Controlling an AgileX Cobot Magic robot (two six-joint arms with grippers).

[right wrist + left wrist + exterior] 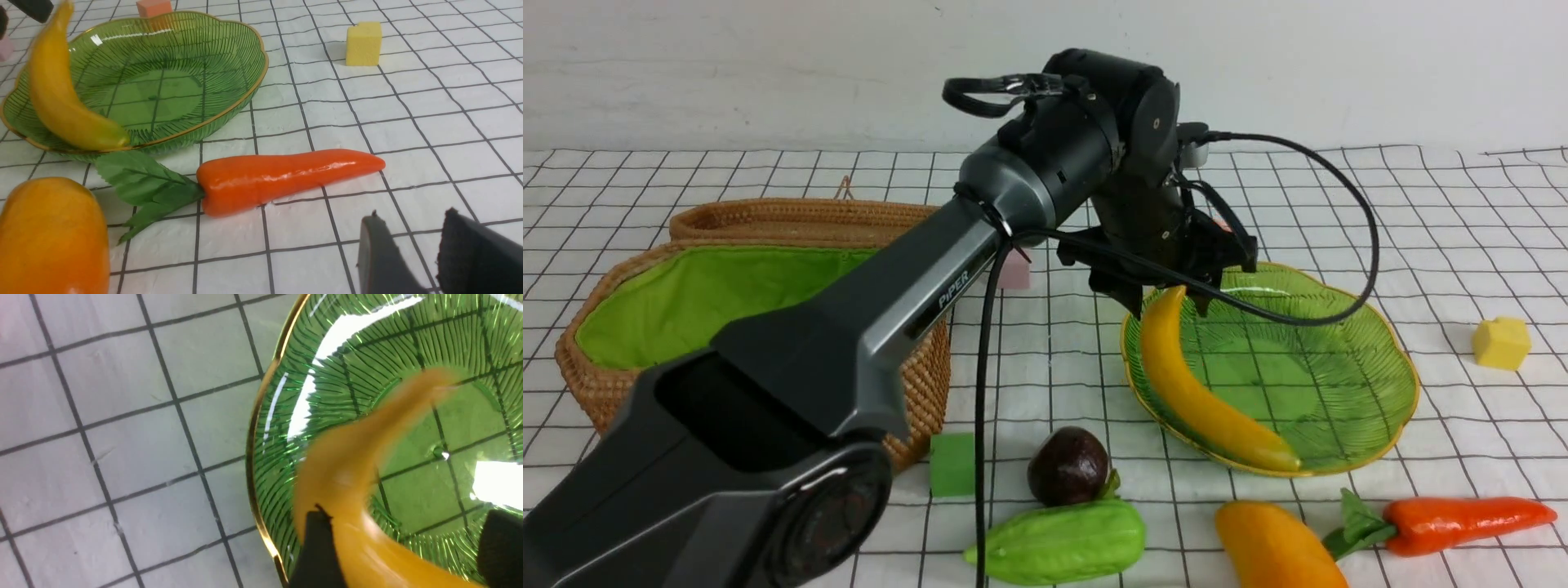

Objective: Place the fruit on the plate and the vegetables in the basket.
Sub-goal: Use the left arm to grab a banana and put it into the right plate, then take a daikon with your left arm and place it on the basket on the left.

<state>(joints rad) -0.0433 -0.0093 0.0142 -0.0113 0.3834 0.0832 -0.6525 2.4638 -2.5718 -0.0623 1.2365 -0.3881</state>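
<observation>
Checked cloth (pixel 122 416) — left fingers (pixel 318 547) parted around blurred banana (pixel 347 473) on plate (pixel 388 347); right fingers (pixel 380 253), cut off, apart.

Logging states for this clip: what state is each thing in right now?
Banana, lying in the plate, tip on the near rim.
Plate, holds only the banana.
Basket, open, nothing seen inside.
Dark fruit, on the cloth.
Gourd, on the cloth.
Mango, on the cloth.
Carrot, on the cloth.
Left hand, open around the banana's far end.
Right hand, open, empty.
</observation>
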